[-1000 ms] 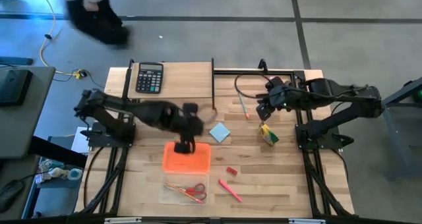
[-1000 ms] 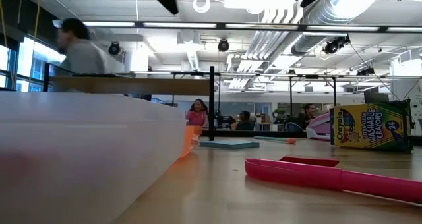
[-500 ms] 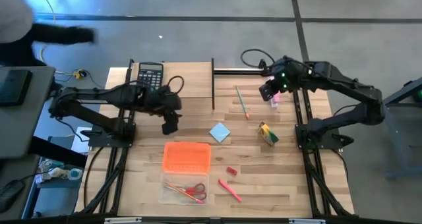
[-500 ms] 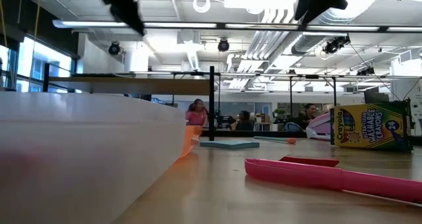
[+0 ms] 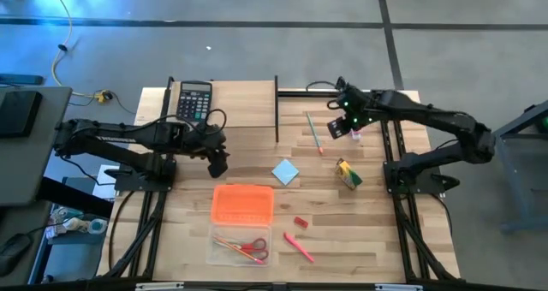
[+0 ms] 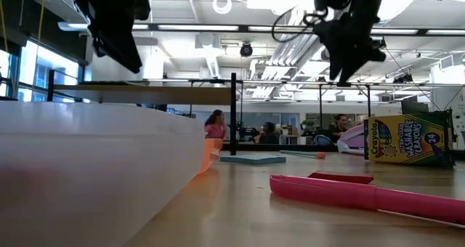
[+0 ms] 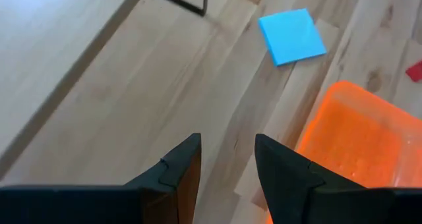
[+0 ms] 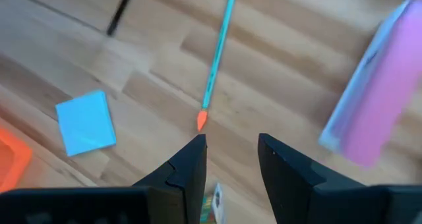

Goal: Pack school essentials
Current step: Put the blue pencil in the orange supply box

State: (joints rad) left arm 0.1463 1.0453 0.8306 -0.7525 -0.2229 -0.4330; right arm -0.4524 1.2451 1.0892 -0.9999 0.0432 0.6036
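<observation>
Red-handled scissors (image 5: 250, 247) and thin pencils lie in a clear box (image 5: 216, 255) near the table's near edge, next to its orange lid (image 5: 243, 204). On bare wood lie the light-blue notepad (image 5: 286, 172), the yellow-green crayon box (image 5: 348, 175), a teal pencil (image 5: 314, 133), the tiny red eraser (image 5: 300, 222) and the red pen (image 5: 298, 246). My left gripper (image 5: 218, 164) hangs open above the wood, left of the notepad (image 7: 291, 36) and beyond the lid (image 7: 356, 138). My right gripper (image 5: 336, 128) hangs open above the pencil's (image 8: 214, 66) tip.
A black calculator (image 5: 194, 100) lies at the far left corner. A pink oblong bar (image 8: 376, 92) rests beside my right gripper. A thin black post (image 5: 276, 109) stands at the middle of the far edge. Bare wood lies right of the pen and left of the lid.
My left gripper has drawn away from the orange lid's far edge, toward the table's far left, and now hangs over bare wood; the lid stays where it was. My right gripper has shifted toward the far edge. Both arms have sunk lower in the low view.
</observation>
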